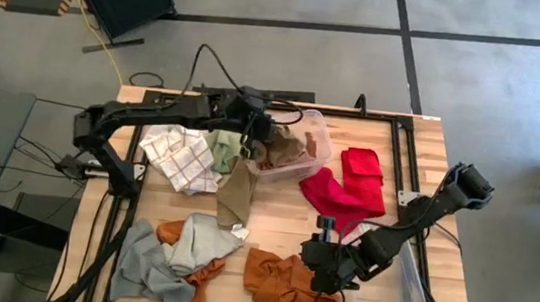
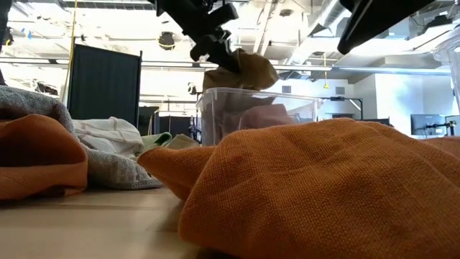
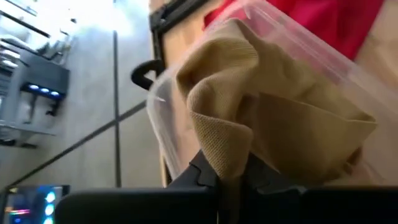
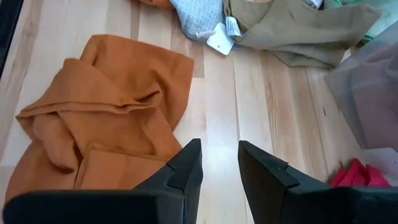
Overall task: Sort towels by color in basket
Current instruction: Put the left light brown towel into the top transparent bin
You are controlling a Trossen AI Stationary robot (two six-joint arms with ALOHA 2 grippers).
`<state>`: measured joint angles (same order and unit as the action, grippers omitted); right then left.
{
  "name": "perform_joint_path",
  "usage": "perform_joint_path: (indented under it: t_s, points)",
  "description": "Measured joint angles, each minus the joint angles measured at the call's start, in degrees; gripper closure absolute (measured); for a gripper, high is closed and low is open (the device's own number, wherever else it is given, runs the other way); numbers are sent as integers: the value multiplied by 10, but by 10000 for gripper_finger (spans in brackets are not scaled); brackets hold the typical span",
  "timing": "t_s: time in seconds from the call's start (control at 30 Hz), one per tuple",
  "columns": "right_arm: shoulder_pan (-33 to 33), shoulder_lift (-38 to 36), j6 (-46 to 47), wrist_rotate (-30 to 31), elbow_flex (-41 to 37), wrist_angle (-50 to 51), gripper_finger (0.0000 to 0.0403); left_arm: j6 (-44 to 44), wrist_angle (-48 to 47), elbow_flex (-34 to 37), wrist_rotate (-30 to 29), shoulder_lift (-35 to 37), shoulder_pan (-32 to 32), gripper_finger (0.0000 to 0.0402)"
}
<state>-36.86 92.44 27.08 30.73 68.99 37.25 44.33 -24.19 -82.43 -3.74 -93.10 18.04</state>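
Note:
My left gripper (image 1: pixel 257 136) is shut on a tan towel (image 1: pixel 280 152) over the clear basket (image 1: pixel 319 136) at the table's far middle. A second tan towel (image 1: pixel 235 196) lies flat in front of the basket. A white-checked towel (image 1: pixel 179 158) and a pale green towel (image 1: pixel 221 148) lie to its left, and red towels (image 1: pixel 349 185) to its right. Grey towels (image 1: pixel 153 261) and rust orange towels (image 1: pixel 279 283) lie near the front edge. My right gripper (image 4: pixel 221 163) is open over bare wood beside the orange towel (image 4: pixel 102 112), touching nothing. My left gripper pinches a bunched fold of the tan towel (image 3: pixel 224 163) between its two fingers, coming from the table's left and slanting down. Several layers are gathered at the fingers. The towel (image 2: pixel 248 69) hangs in a crumpled bunch at the basket's rim (image 2: pixel 251 92), clear of the table.
A second clear container (image 1: pixel 397 297) stands at the front right, just right of my right gripper. The table's wooden top (image 1: pixel 282 228) is bare between the tan towel and the orange one. A white label (image 4: pixel 219 42) sticks out from a grey towel.

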Motion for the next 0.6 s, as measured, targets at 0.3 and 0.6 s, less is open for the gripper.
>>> perform_joint_path:
  t_s: [0.3, 0.6]
  points:
    - [-2, 0, 5, 19, 0, 1, 269, -28, -3, 24, 63, 1, 34, 394]
    - [-1, 0, 5, 41, 0, 0, 269, -41, 128, 112, 113, 1, 62, 393]
